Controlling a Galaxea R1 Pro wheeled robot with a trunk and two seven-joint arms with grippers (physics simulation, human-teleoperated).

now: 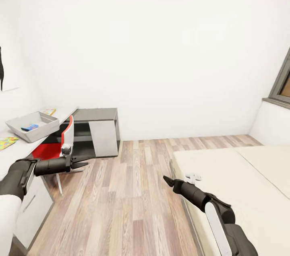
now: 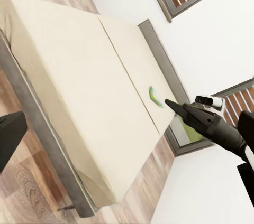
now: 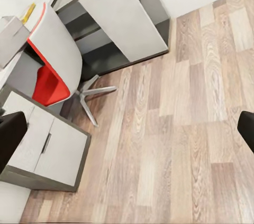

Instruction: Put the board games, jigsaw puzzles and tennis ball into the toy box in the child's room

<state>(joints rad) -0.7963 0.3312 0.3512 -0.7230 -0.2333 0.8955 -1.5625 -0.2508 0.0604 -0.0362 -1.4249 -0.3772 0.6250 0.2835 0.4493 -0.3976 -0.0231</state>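
At the far left in the head view we have the table [image 1: 24, 147], pale-topped, running toward the dark grey side unit [image 1: 98, 127]; on it stands the toy box [image 1: 18, 130], a shallow grey tray, and we can make out one small blue item [image 1: 30, 127] lying inside it, too small to name; a colourful flat piece [image 1: 7, 142] lies on the tabletop just beside the box, and a yellowish one [image 1: 49, 111] beyond it, so we judge that at least these two are not yet put away; the tennis ball we cannot pick out.

A red and white chair [image 1: 56, 143] is tucked at the table; our left gripper [image 1: 80, 162] hangs in front of it with nothing between its fingers, which stand wide apart.

Across the wood floor [image 1: 133, 191], our right gripper [image 1: 168, 180] points forward beside the corner of the bed [image 1: 241, 191]; its tips look wide apart and empty.

In the left wrist view the beige mattress runs back to the window wall, and a thin flat thing with a green edge [image 2: 155, 96] lies near its far side, likely one board game.

We judge the task early: most toys remain outside the box, and the bed items are next.
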